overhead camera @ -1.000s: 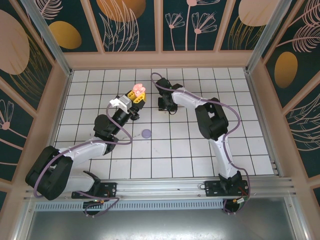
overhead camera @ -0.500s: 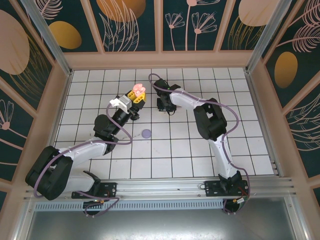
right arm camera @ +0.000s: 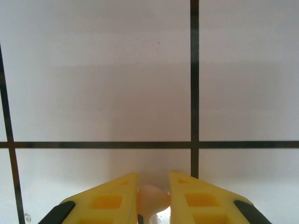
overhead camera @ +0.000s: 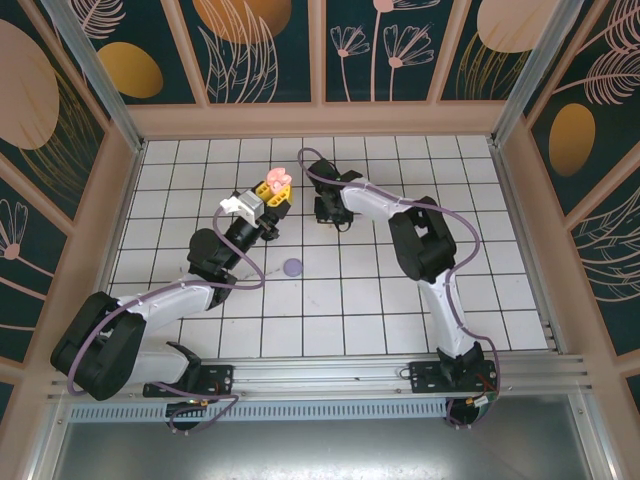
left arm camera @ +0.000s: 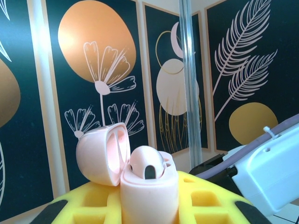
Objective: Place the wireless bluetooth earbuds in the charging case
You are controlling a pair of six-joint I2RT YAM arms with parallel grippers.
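From overhead, the left gripper (overhead camera: 273, 192) is holding the pink charging case (overhead camera: 279, 178) up above the white tiles. The right gripper (overhead camera: 330, 212) is pointing down at the floor just beside it, but from up here I cannot tell what it has. The left wrist camera is giving the detail: the left gripper (left arm camera: 149, 211) is clamping its yellow fingers (left arm camera: 88, 207) on both sides of the pink charging case (left arm camera: 149, 189). The case is standing upright with its lid swung open to the left. A rounded pale piece with a dark slot (left arm camera: 148, 164) is sitting in the well, though I cannot say for sure that it is a bud. A pale body of the other arm (left arm camera: 271, 172) is showing at the right edge. The right wrist camera is looking straight down, and the right gripper (right arm camera: 153, 198) is showing only a narrow gap between its yellow fingers (right arm camera: 105, 200). A pink earbud (right arm camera: 152, 199) is filling that gap, touching both sides, right at the tile surface. The overhead view is also showing a lilac disc (overhead camera: 293, 267) lying flat on its own, well apart from both grippers. The tiled table (overhead camera: 200, 170) is running white with dark grout lines. Dark wall panels (overhead camera: 260, 40) painted with orange discs and pale flowers are enclosing it. A metal rail (overhead camera: 350, 375) is crossing the near edge by the arm bases.
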